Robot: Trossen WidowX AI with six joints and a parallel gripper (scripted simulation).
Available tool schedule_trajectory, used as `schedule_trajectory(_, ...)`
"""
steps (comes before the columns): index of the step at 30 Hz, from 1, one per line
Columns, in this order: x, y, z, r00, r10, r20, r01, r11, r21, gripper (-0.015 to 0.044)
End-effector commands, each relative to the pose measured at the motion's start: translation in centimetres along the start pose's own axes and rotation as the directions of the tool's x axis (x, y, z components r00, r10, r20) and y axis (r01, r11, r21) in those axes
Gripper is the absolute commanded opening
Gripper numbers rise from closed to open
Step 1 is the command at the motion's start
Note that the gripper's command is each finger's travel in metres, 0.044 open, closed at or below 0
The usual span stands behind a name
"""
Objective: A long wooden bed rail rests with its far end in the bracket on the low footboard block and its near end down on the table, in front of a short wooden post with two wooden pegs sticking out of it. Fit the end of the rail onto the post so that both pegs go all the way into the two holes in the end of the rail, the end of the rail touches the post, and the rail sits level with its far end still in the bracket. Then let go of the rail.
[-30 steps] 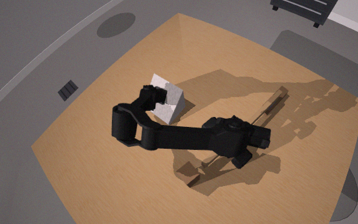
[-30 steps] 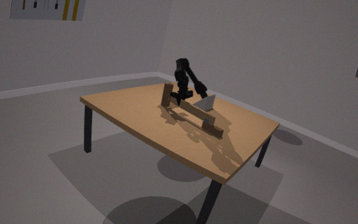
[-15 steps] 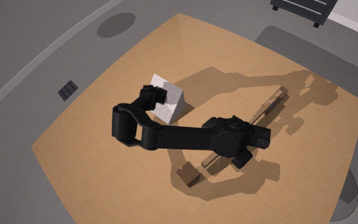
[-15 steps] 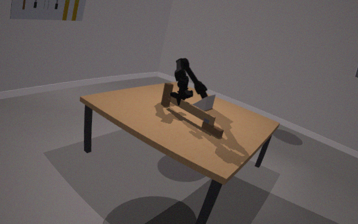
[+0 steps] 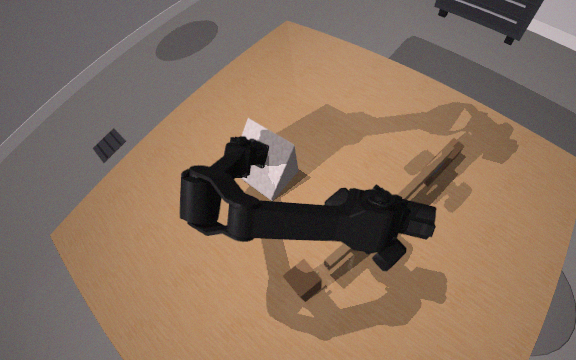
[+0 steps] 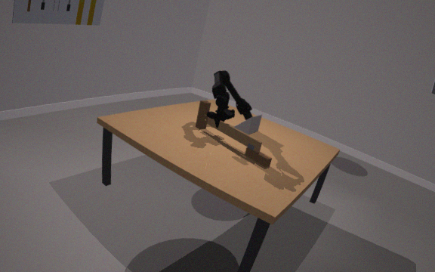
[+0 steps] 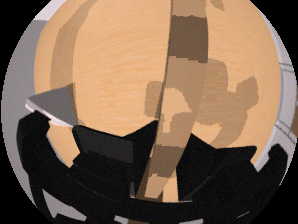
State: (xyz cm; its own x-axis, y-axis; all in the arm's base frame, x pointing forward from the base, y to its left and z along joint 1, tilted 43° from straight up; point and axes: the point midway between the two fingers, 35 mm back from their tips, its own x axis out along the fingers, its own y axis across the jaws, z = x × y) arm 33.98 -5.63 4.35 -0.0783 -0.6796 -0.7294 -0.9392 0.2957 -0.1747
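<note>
The rail (image 6: 240, 133) (image 7: 187, 75) is held above the table, its near end close to the post (image 5: 302, 277) (image 6: 203, 114). My gripper (image 6: 217, 124) (image 7: 165, 125) is shut on the rail near that end, a finger on each side. The rail looks roughly level in the exterior view. Its far end is over the low footboard block (image 6: 263, 157); how it sits in the bracket is unclear. The arm hides much of the rail in the top view. Whether the pegs are in the holes or the rail's end touches the post cannot be seen.
A grey-white wedge-shaped block (image 5: 280, 155) (image 6: 253, 125) (image 7: 56, 104) stands on the table (image 5: 178, 280) (image 6: 165, 140) beside the arm. The arm reaches over the rail from the wedge's side. Dark shadows of the arm cross the post, rail and table.
</note>
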Motion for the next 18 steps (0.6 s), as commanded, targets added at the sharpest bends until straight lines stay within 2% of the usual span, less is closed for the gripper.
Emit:
schedule_trajectory(1,-0.23,0.01,-0.04,1.0,-0.003,0.005,0.003,1.0,-0.002,0.0)
schedule_trajectory(18,-0.02,0.01,0.2,1.0,-0.003,0.005,0.003,1.0,-0.002,0.0)
